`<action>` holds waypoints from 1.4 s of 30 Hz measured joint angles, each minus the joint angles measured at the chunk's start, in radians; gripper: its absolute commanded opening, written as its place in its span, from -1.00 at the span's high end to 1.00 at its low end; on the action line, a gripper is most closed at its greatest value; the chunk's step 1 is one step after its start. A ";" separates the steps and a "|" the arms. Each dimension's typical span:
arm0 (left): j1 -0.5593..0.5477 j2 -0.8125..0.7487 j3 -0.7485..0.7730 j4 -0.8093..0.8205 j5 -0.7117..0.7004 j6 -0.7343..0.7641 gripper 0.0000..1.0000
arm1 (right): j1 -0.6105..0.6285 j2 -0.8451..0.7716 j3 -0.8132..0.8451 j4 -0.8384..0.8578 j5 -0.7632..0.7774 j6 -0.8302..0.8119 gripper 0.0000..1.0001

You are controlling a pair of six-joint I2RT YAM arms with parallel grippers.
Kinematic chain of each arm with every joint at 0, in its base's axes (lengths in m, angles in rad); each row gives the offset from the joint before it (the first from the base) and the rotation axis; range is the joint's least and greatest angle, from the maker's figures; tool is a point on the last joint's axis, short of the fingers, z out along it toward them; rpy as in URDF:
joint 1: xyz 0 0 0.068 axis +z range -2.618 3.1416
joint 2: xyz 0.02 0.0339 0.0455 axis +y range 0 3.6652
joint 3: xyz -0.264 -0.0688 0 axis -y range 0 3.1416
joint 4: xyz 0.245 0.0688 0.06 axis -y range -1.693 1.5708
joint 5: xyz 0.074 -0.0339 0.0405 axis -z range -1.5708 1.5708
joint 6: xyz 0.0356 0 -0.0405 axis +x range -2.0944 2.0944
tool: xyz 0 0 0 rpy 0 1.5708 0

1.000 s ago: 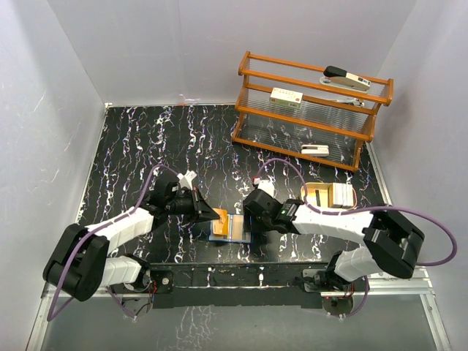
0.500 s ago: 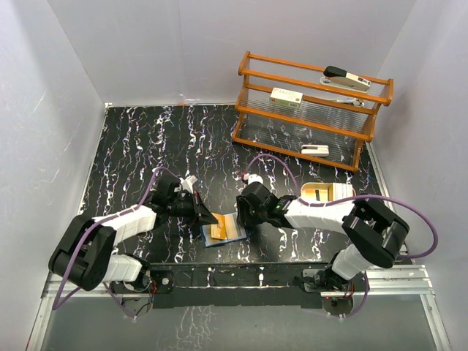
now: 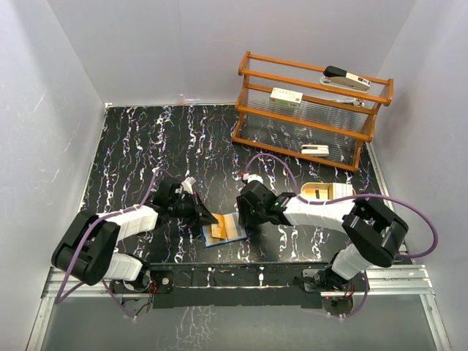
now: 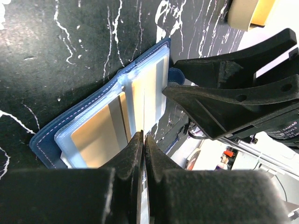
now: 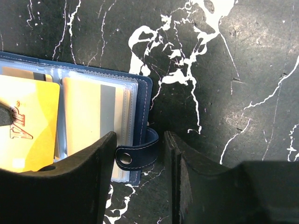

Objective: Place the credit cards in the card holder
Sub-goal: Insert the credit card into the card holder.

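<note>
The card holder [image 3: 228, 232] lies open on the black marbled table between both arms, navy outside with clear pockets [image 5: 140, 93]. My left gripper [image 3: 208, 218] [image 4: 143, 137] is shut on a yellow credit card [image 5: 28, 135], which I see edge-on in the left wrist view. Its far end rests over the holder's left pocket. Another pale credit card [image 5: 88, 116] with a grey stripe sits in the right pocket. My right gripper [image 3: 245, 219] [image 5: 140, 140] is open at the holder's right edge. Its jaws straddle the snap tab [image 5: 138, 156], with a gap on the right side.
A beige tray [image 3: 329, 194] stands just right of the right arm's wrist. A wooden rack [image 3: 307, 110] with white devices fills the back right. The table's near edge and the arm bases lie close in front of the holder.
The card holder has shifted left and turned askew. My right gripper moved left to its snap edge and narrowed a little. The left gripper came in lower with the card.
</note>
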 measured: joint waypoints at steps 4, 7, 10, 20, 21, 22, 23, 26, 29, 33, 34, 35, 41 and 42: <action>0.003 0.019 -0.017 0.035 -0.009 -0.025 1.00 | -0.001 0.000 0.002 -0.012 -0.004 0.001 0.29; 0.003 0.069 -0.025 0.077 -0.008 -0.040 1.00 | -0.001 0.000 0.001 -0.014 -0.010 0.004 0.35; 0.004 0.123 -0.041 0.147 0.010 -0.066 1.00 | -0.003 -0.005 -0.010 -0.005 -0.011 0.012 0.39; 0.005 0.153 -0.066 0.234 0.035 -0.104 1.00 | -0.005 -0.018 -0.029 0.011 -0.017 0.023 0.46; 0.005 0.153 -0.066 0.237 0.035 -0.106 1.00 | -0.005 -0.018 -0.029 0.012 -0.018 0.024 0.46; 0.005 0.153 -0.066 0.242 0.034 -0.109 1.00 | -0.005 -0.019 -0.029 0.013 -0.018 0.026 0.48; 0.005 0.153 -0.066 0.248 0.031 -0.113 1.00 | -0.005 -0.019 -0.031 0.015 -0.018 0.028 0.49; 0.005 0.153 -0.066 0.265 0.020 -0.121 1.00 | -0.004 -0.032 -0.050 0.028 -0.023 0.044 0.54; 0.005 0.154 -0.069 0.283 0.006 -0.129 1.00 | -0.004 -0.047 -0.071 0.046 -0.029 0.063 0.56; -0.003 0.163 -0.073 0.312 -0.006 -0.143 1.00 | -0.004 -0.069 -0.101 0.067 -0.045 0.098 0.57; -0.005 0.166 -0.073 0.319 -0.008 -0.146 1.00 | -0.004 -0.072 -0.106 0.071 -0.047 0.104 0.57; -0.008 0.169 -0.073 0.324 -0.010 -0.148 1.00 | -0.004 -0.076 -0.109 0.072 -0.048 0.109 0.57; -0.019 0.170 -0.073 0.321 -0.023 -0.150 1.00 | -0.003 -0.077 -0.111 0.072 -0.048 0.128 0.57; -0.020 0.167 -0.073 0.319 -0.025 -0.150 1.00 | -0.003 -0.077 -0.111 0.072 -0.048 0.129 0.57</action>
